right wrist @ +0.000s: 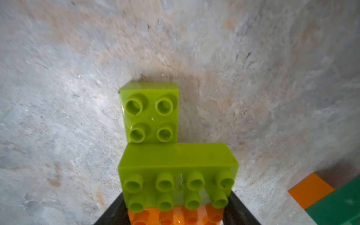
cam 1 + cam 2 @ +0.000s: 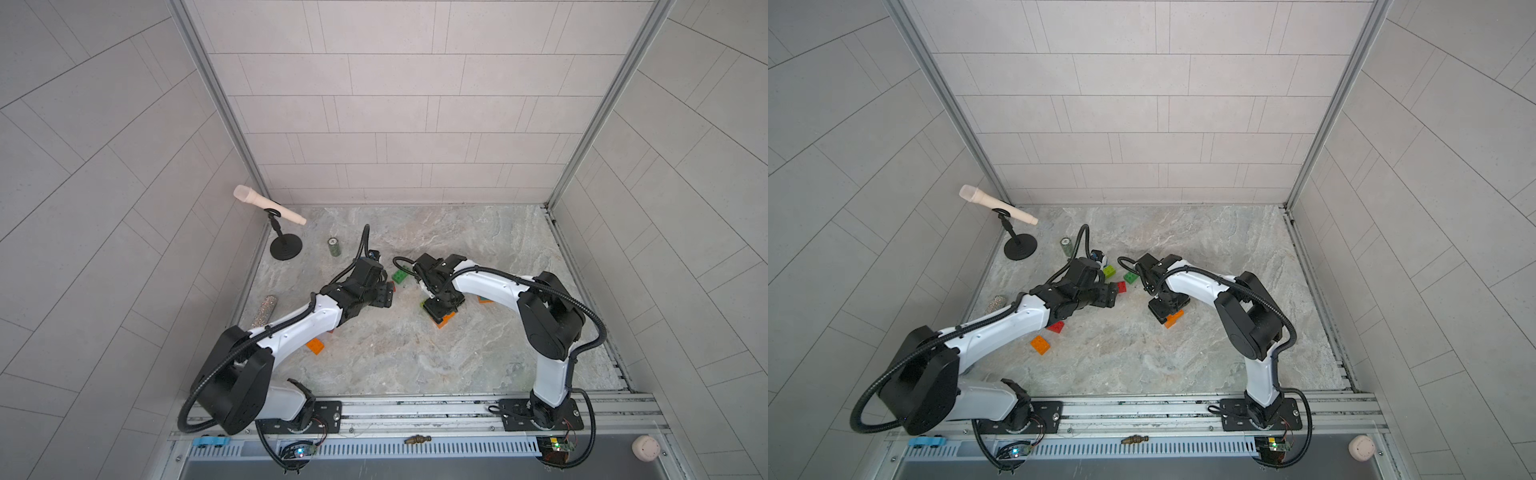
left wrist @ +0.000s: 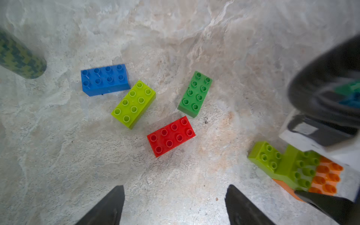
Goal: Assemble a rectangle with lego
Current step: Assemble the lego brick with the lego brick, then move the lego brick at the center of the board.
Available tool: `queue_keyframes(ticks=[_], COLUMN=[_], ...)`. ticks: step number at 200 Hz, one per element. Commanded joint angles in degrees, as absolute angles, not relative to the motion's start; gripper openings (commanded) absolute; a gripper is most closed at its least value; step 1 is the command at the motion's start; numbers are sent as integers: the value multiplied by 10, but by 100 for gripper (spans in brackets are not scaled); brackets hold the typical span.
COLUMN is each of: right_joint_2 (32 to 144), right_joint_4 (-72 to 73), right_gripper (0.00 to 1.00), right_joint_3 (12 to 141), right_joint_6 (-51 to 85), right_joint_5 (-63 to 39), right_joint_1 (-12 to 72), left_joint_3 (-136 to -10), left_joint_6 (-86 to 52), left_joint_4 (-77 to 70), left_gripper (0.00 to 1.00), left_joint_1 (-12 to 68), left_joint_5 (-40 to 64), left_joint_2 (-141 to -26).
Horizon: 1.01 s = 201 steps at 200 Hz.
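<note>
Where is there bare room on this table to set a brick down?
Widest bare patch: near middle of the table, bordered by the loose orange brick, the lime-and-orange stack and the front rail. Also bare: far right corner, beyond the right arm. Crowded: ahead of the open left pincer, where the blue brick, lime brick, green brick and red brick cluster.

Marbled grey surface [image 2: 395, 353], plenty on it! Far left corner, a mic stand [image 2: 286, 248], with a green cylinder [image 2: 334, 247] near it. A glitter tube [image 2: 264, 309] lies along the left edge. In the middle, studs up: blue brick [image 3: 105, 79] just beside lime brick [image 3: 133, 104], then green brick [image 3: 195, 93] and red brick [image 3: 171, 136]. To their right, a lime-orange stack [image 3: 288, 165]. Front left, an orange brick [image 2: 1040, 345] near a second red brick [image 2: 1056, 327].
</note>
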State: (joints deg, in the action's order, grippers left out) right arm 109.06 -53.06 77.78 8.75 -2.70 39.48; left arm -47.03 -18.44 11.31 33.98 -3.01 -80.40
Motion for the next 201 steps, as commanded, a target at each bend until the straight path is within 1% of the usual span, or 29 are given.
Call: queue_keyframes(ticks=[1, 13, 38, 75, 122, 145, 170, 201], right_joint_2=[1089, 1080, 1063, 1035, 984, 974, 968, 973], right_joint_4=[-593, -598, -601, -612, -593, -577, -556, -542], right_gripper=[74, 80, 87, 88, 86, 84, 82, 81], right_joint_3=[777, 784, 794, 809, 799, 793, 785, 780], right_joint_6=[77, 78, 81, 90, 121, 131, 141, 143], right_joint_5=[-47, -53, -74, -85, -66, -54, -58, -65], right_joint_1=[395, 392, 386, 375, 336, 324, 314, 313], left_joint_3=[-507, -527, -571, -620, -674, -697, -719, -717], left_joint_6=[-193, -199, -209, -220, -249, -268, -303, -350], left_joint_4=[162, 178, 198, 204, 242, 251, 262, 249], left_gripper=[88, 90, 92, 92, 92, 89, 81, 74], left_joint_1=[338, 333, 326, 324, 323, 323, 323, 323], left_joint_5=[-43, -37, -16, -8, -58, -64, -70, -73], left_joint_2=[-845, -873, -926, -988, -1052, -1078, -1112, -1126])
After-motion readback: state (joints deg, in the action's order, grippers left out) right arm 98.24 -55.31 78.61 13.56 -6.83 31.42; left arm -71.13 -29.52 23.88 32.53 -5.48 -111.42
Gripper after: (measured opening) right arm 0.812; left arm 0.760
